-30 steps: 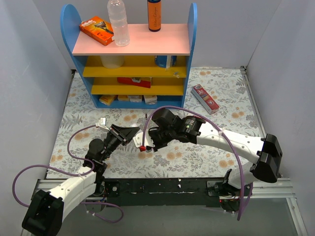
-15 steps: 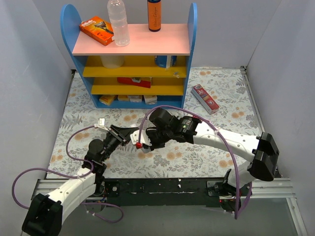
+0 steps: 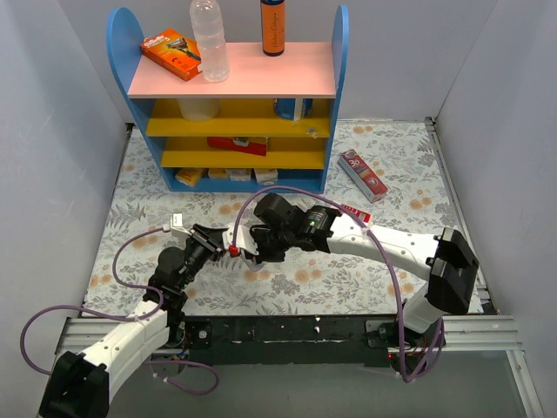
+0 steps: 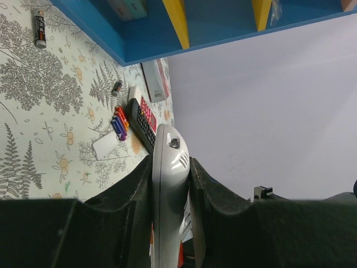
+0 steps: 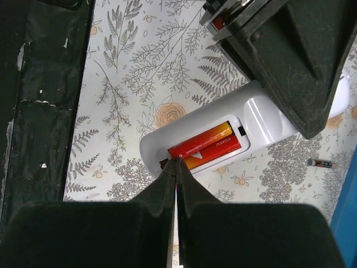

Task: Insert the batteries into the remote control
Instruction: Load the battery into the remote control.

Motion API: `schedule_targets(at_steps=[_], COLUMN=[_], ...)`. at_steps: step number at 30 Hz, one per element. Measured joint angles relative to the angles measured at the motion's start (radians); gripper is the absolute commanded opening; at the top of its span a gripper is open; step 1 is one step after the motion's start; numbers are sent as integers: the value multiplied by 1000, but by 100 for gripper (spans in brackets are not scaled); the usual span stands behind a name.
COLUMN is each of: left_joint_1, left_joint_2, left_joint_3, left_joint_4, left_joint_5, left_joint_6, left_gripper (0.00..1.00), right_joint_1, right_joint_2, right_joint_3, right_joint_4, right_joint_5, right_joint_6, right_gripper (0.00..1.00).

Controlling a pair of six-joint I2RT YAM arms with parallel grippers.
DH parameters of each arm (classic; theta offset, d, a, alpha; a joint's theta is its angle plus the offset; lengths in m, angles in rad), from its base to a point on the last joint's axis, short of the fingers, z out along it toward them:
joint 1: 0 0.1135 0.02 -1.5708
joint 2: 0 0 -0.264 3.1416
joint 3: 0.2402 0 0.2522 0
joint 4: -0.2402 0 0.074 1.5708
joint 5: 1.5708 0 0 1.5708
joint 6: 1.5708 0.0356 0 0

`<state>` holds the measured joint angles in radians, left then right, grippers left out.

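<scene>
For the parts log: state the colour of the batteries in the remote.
Red and orange batteries; clearest in the right wrist view.

The top camera hung high behind the near edge of the table [image 3: 400,174], looking down and forward to the blue shelf [image 3: 287,74] at the far end, taking in all before it. The left wrist camera sat low, rolled sideways, sighting along the white remote [image 4: 168,184] toward the shelf's foot. The right wrist camera looked straight down on that remote from very near. All three shared the remote, before the shelf.
</scene>
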<state>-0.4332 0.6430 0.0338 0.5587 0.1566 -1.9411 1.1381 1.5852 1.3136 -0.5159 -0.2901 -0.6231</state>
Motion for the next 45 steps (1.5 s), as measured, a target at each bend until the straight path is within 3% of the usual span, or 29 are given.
schedule_targets(at_steps=[15, 18, 22, 27, 29, 34, 45], left_joint_1=[2, 4, 4, 1, -3, -8, -8], left_joint_2=[-29, -17, -6, -6, -10, -31, -65], left_joint_3=[-7, -7, -7, -6, 1, 33, 41], left_joint_4=[-39, -28, -19, -28, -31, -39, -29], left_joint_5=[-37, -36, -23, 16, 33, 58, 91], left_joint_6=[19, 18, 18, -9, -8, 36, 130], left_gripper=[0, 0, 0, 0, 0, 0, 0], right_joint_1=[0, 0, 0, 1, 0, -9, -116], right_joint_2=[47, 48, 48, 29, 12, -79, -232], right_joint_3=[2, 6, 7, 6, 1, -50, -209], right_joint_4=[33, 33, 47, 104, 129, 198, 403], right_joint_5=[16, 12, 5, 10, 29, 87, 28], right_joint_6=[52, 66, 89, 116, 135, 223, 566], right_gripper=[12, 18, 36, 37, 43, 57, 65])
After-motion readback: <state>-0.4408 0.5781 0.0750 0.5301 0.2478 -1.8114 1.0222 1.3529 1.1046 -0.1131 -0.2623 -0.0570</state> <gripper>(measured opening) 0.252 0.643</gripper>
